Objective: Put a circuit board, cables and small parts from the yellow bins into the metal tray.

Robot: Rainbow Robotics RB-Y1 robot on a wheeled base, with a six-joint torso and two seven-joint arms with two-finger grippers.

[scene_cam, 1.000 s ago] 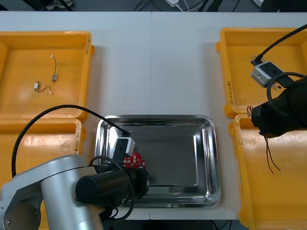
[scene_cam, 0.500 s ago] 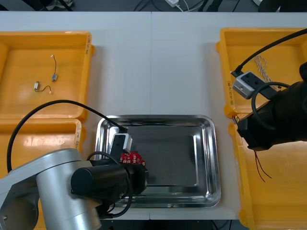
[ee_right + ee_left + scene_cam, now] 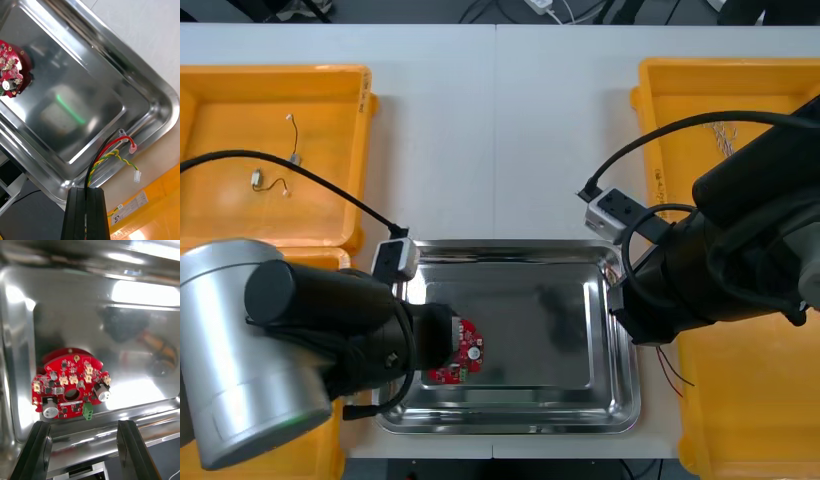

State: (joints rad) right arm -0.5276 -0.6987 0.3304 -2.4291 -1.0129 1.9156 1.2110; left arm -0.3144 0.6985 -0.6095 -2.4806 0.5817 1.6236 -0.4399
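A round red circuit board (image 3: 463, 352) lies flat in the left part of the shiny metal tray (image 3: 530, 285). In the left wrist view my left gripper (image 3: 84, 425) hangs open over the tray's rim, and the board (image 3: 71, 390) rests just beyond its fingers (image 3: 41, 450), untouched. My right arm is over the tray's right edge. The right gripper (image 3: 86, 191) is shut on a red and yellow cable (image 3: 114, 152) bundled with a black wire. The cable's free ends dangle above the tray's (image 3: 93, 86) corner, and its loose ends (image 3: 672, 366) also trail below the right arm.
The far left yellow bin (image 3: 240, 120) holds small metal parts (image 3: 258, 181) with thin wires. More cables (image 3: 725, 130) lie in the far right bin (image 3: 680, 100). The near right bin (image 3: 750, 420) is beside the tray. My arms cover the tray's left and right edges.
My right arm has moved left from the near right bin to the tray's right edge, carrying the cable. The left arm has lifted, and the board now lies free in the tray.
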